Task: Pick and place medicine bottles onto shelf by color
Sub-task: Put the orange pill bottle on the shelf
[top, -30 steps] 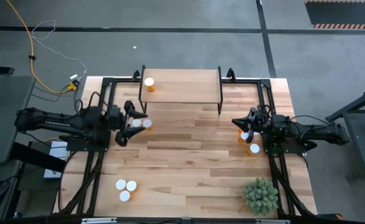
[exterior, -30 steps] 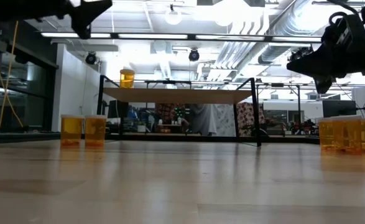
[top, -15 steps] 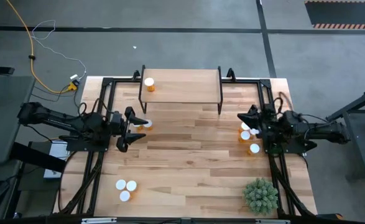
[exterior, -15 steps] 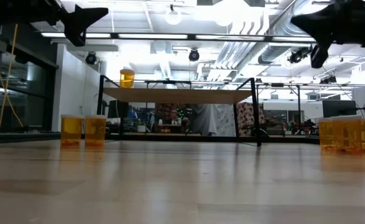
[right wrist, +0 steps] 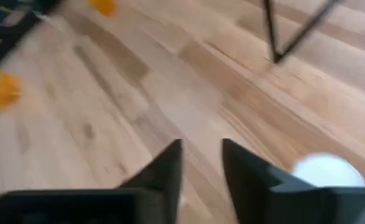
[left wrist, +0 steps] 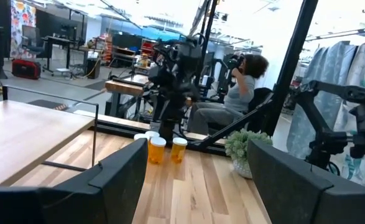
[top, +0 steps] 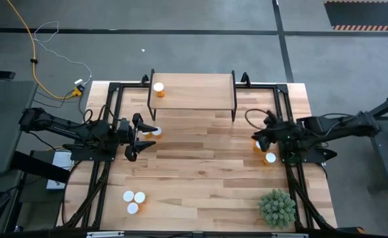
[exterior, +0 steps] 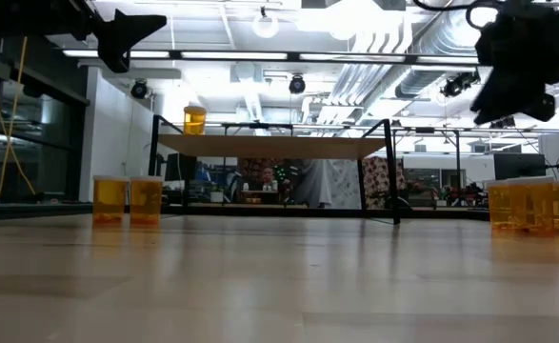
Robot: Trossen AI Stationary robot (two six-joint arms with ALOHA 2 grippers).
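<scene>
Table (top: 200, 178): wood-plank top, black frame rails along both sides.

Shelf (top: 194, 92): light-wood board on thin black legs, at the far middle of the table; seen edge-on in the low view (exterior: 269, 146).

Left arm (top: 61, 129): reaching in from the left side, raised above the table.

Right arm (top: 339, 127): reaching in from the right side, raised above the table.

Plant (top: 277, 207): spiky green, near right corner of the table.

Left gripper (top: 141, 132): fingers spread wide, nothing between them; hovering beside the left pair of bottles, well above the tabletop in the low view (exterior: 131, 29). Own fingers (left wrist: 120, 174) far apart in the left wrist view.

Right gripper (top: 258, 135): fingers (right wrist: 170, 168) set narrowly apart, nothing held; hanging over the right cluster of bottles, high above them in the low view (exterior: 508, 76).

Medicine bottles, amber with white caps:
- one on the shelf (top: 158, 89), at its left end, upright; also in the low view (exterior: 194, 120).
- pair on the table (top: 155, 131), just beside the left gripper, left of centre; side by side in the low view (exterior: 128, 200).
- cluster on the table at right (top: 269, 157), partly under the right gripper; exact count cannot be told; in the low view (exterior: 533, 207), in the left wrist view (left wrist: 163, 148).
- three near the front left corner (top: 133, 198), touching or nearly so, well apart from both grippers.
</scene>
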